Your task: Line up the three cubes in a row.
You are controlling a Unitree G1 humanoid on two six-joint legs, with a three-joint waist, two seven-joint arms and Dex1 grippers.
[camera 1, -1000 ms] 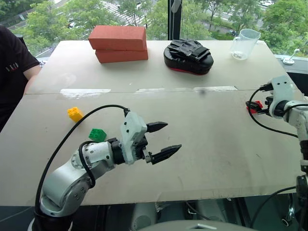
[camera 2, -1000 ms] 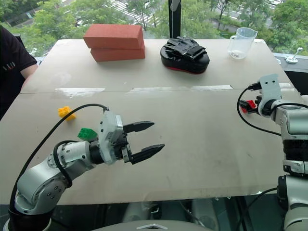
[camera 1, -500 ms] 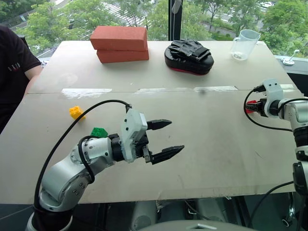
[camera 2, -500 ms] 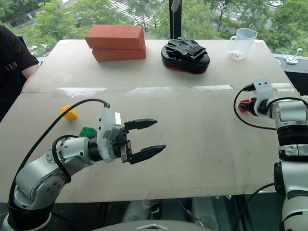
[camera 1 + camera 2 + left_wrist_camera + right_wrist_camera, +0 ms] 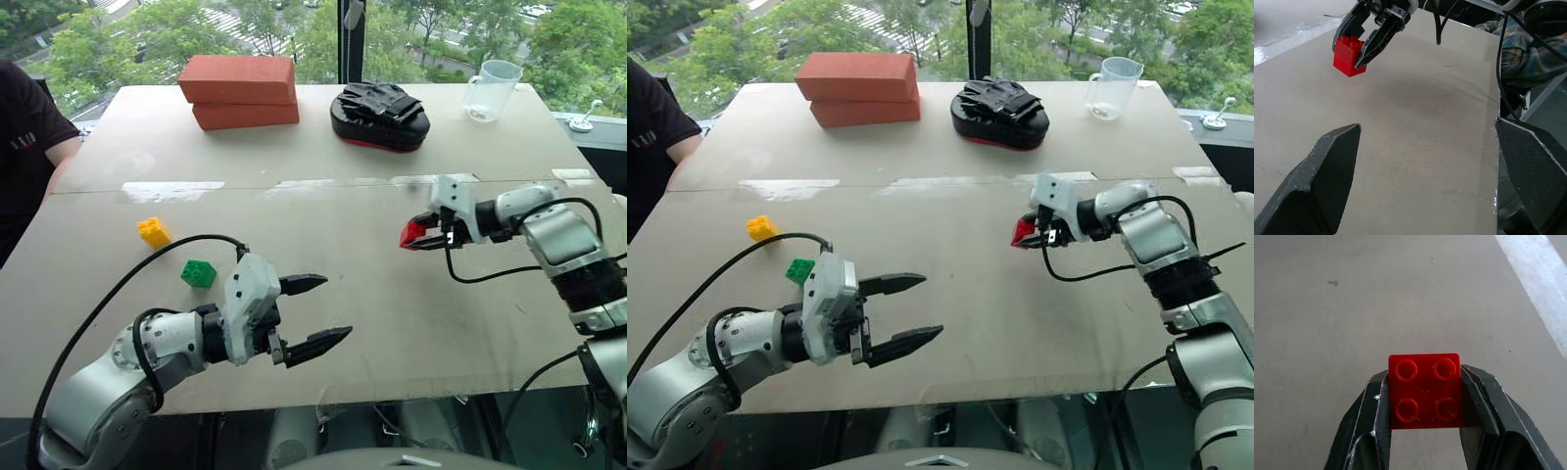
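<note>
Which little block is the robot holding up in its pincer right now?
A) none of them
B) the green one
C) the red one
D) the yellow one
C: the right pincer is shut on the red block, while the yellow block and the green block sit on the table.

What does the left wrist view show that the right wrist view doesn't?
Left wrist view: the left gripper, its fingers spread wide with nothing between them, and the right gripper seen from outside, carrying its block above the table.

Right wrist view: the four studs on the block's top face, and a pale strip across the tabletop.

Both: the red cube clamped between the right gripper's fingers, over bare table.
</note>
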